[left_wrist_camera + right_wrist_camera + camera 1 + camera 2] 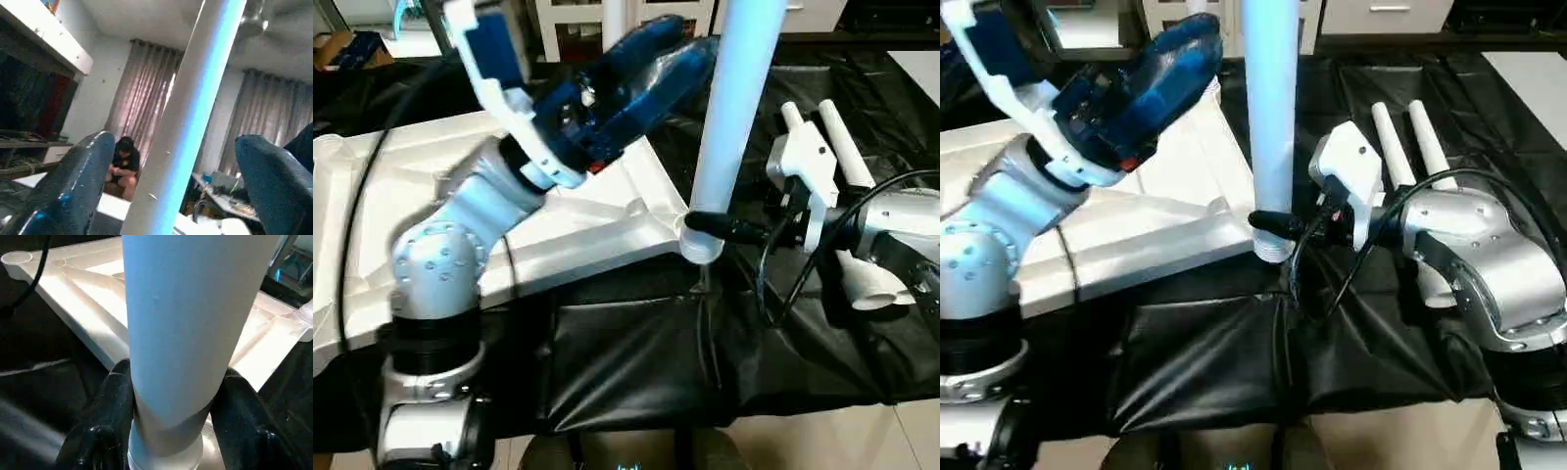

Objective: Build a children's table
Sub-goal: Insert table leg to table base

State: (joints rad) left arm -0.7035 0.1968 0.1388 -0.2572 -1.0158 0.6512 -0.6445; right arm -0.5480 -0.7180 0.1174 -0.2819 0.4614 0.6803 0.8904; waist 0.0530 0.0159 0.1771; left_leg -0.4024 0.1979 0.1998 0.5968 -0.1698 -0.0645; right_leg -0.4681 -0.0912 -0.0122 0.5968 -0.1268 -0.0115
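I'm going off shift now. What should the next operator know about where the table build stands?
Right end effector: shut on the upright leg, low down, just above the corner socket of the upside-down table top.
Left end effector: open, fingers either side of that leg higher up, not gripping.
Two spare legs lie on the black sheet behind the right arm.
Done: one leg is held up at its socket; whether seated can't be told.
Left: the other legs, and this one if it isn't seated.
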